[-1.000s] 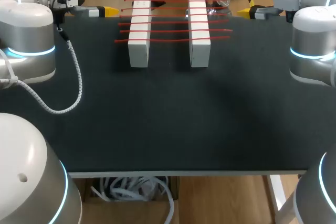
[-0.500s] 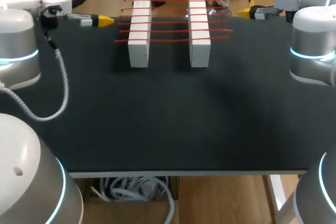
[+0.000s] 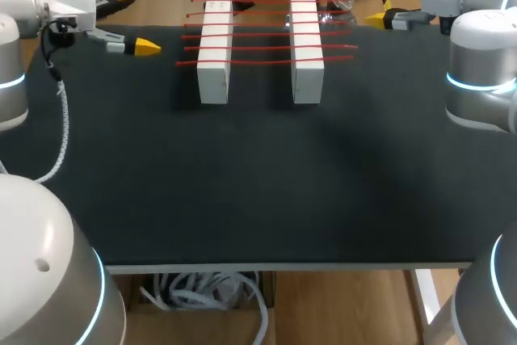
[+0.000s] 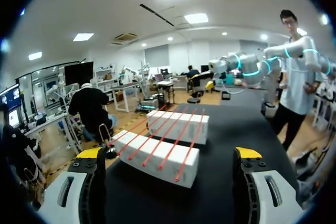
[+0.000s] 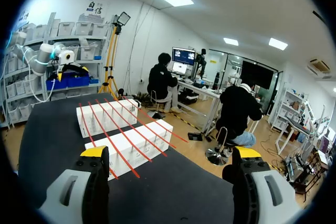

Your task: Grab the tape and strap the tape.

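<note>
Approach is looking like the step in hand, since no tape is being held yet. Left hand (image 4: 169,153) is hovering over the bench (image 3: 258,183) with its fingers spread wide and nothing between them. Ahead of it, well apart, the red tapes (image 4: 157,145) are lying stretched side by side across 2 white blocks, the nearer block (image 4: 137,162) and the farther block (image 4: 181,124) (the tape ends are sticking out past both blocks). Right hand (image 5: 170,152) is also standing wide open and empty, with the same tapes ahead of it and the blocks under them. Next move, I am judging, is calling for 1 hand to be coming in low toward a free tape end beside its nearer block, lining its fingers up on either side of that thin strip before closing. The other hand is likely needing the opposite end for the strapping.
</note>
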`<action>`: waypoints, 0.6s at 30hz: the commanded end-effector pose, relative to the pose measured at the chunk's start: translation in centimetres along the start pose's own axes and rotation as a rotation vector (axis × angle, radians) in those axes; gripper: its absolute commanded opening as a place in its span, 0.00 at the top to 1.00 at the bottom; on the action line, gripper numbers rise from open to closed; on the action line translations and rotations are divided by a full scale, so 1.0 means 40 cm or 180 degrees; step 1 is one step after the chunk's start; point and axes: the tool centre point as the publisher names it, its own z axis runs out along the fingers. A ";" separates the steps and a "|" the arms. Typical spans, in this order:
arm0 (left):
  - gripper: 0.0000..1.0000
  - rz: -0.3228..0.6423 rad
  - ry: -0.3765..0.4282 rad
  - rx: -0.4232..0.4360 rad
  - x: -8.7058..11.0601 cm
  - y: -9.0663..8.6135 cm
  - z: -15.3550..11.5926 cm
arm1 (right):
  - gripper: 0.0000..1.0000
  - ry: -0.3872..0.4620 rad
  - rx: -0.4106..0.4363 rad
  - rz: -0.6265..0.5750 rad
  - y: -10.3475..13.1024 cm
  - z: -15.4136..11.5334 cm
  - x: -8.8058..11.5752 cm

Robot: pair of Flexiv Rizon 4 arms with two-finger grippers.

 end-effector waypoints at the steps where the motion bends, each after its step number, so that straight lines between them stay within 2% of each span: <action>1: 0.00 0.0102 0.0299 0.0119 -0.005 0.036 0.026 | 0.00 0.0005 0.0010 -0.0001 0.001 0.001 -0.001; 11: 0.00 0.0267 0.0551 0.0254 0.016 0.083 0.060 | 0.00 0.0005 0.0010 -0.0001 0.001 0.001 -0.001; 18: 0.00 0.0254 0.0672 0.0238 0.026 0.129 0.078 | 0.00 0.0005 0.0010 -0.0001 0.001 0.001 -0.001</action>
